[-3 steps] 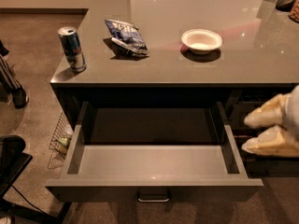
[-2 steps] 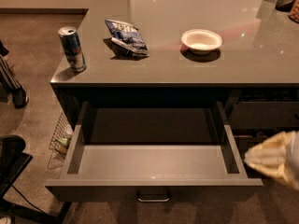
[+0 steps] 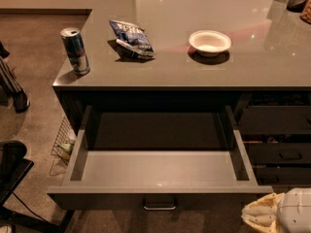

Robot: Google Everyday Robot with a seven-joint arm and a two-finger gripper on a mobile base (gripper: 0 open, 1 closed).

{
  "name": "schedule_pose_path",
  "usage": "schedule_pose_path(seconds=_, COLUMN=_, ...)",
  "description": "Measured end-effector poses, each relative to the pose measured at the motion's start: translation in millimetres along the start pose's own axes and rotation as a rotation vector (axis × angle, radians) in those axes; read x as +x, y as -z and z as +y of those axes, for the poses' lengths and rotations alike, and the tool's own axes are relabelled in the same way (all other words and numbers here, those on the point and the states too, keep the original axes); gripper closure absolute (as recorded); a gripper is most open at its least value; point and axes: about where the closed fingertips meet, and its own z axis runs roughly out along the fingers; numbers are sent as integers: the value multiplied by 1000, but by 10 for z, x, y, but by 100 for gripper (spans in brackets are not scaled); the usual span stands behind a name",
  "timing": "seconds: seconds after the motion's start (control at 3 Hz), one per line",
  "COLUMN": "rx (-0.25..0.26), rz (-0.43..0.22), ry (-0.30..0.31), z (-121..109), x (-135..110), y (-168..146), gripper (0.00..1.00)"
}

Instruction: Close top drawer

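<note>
The top drawer [image 3: 160, 166] is pulled far out from under the grey counter. Its inside is plain grey and holds nothing. Its flat front [image 3: 107, 200] faces the camera with a small silver bar handle [image 3: 159, 205] at centre. My gripper [image 3: 279, 213] shows at the bottom right corner, a pale rounded shape just right of and below the drawer's front right corner. It is apart from the handle.
On the counter [image 3: 252, 72] stand a drink can [image 3: 76, 51], a blue snack bag [image 3: 130, 38] and a white bowl [image 3: 209, 42]. Narrower dark drawers [image 3: 279, 140] with black handles are at the right. A wire basket [image 3: 63, 142] sits on the floor at left, a black object [image 3: 12, 169] below it.
My gripper has moved down from beside the drawer's right side to the bottom right corner of the view. The drawer has not moved.
</note>
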Motion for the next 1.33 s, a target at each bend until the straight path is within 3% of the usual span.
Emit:
schedule_pose_path(seconds=0.33, rx=-13, rz=-11, ry=-4, z=41, x=-10, y=-99, gripper=100)
schedule_pose_path(seconds=0.67, rx=-95, rz=-32, ry=-13, z=258, x=136, y=-699, gripper=100)
schedule_pose_path(seconds=1.0, rx=-127, rz=-78, ry=-26, z=230, x=285, y=-1189, gripper=100)
schedule_pose_path(seconds=1.33, rx=-126, rz=-121, ry=12, z=-29, x=308, y=-1504, gripper=100)
